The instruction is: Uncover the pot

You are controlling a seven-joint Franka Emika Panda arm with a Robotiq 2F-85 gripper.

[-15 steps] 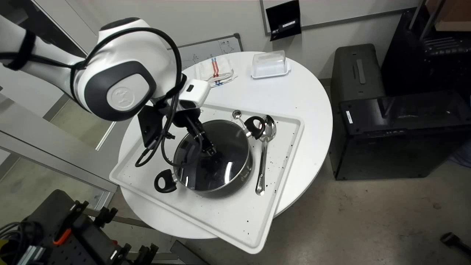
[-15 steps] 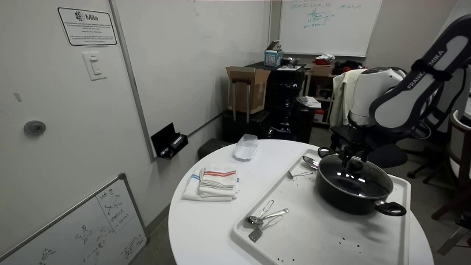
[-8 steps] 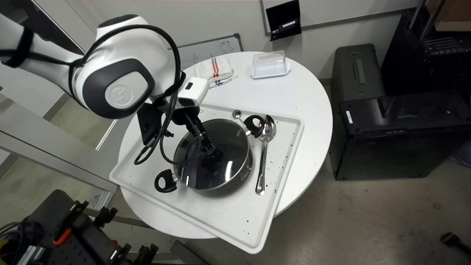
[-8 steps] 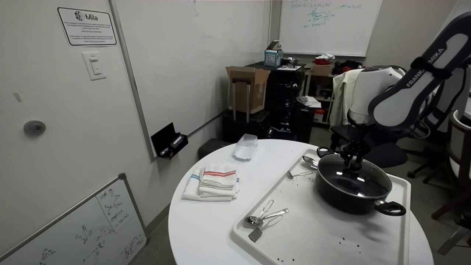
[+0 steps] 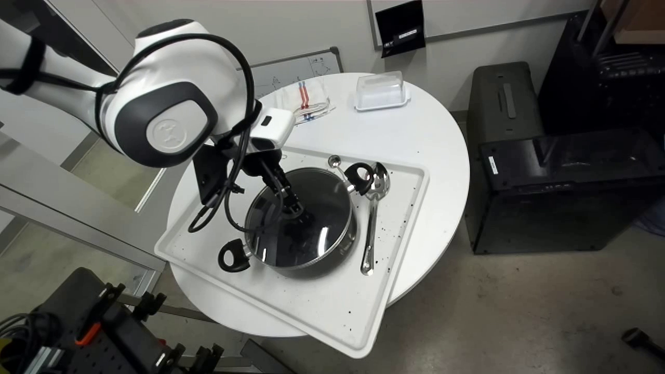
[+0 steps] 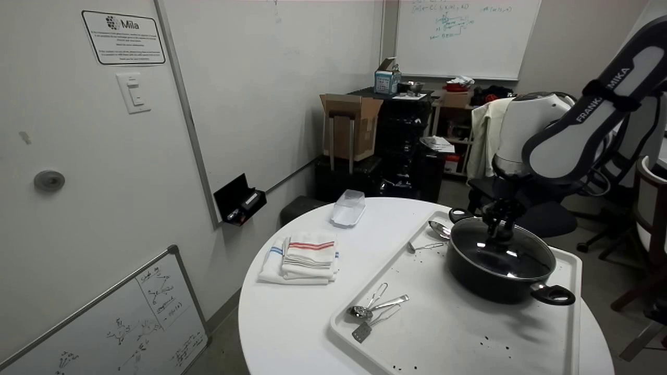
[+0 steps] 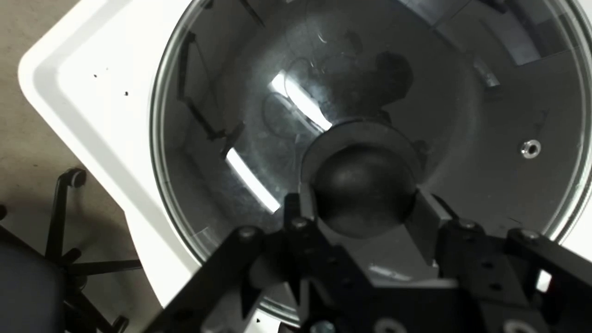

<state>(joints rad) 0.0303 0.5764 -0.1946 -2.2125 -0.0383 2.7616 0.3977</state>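
Jaws narrower than second ago; knob [image 7: 363, 194] pinched between; lid [image 7: 360, 97] below unlifted, pot [image 6: 487, 284] covered; lift looks possible

My claw [image 6: 499, 229] is sitting right at the knob [image 6: 501, 238] of the glass lid [image 6: 479, 251] in an exterior view, and yeah, that lid's covering the black pot [image 6: 484, 280]. Pot's resting on a white tray [image 6: 432, 333], and folded towels [image 6: 308, 261] are sitting on the worktop [image 6: 279, 317].

Pale wall [image 6: 31, 104], light switch [image 6: 133, 94]; framed whiteboard [image 6: 127, 320] set low; round white table [image 6: 292, 317]; brownish-grey floor [image 5: 519, 311].
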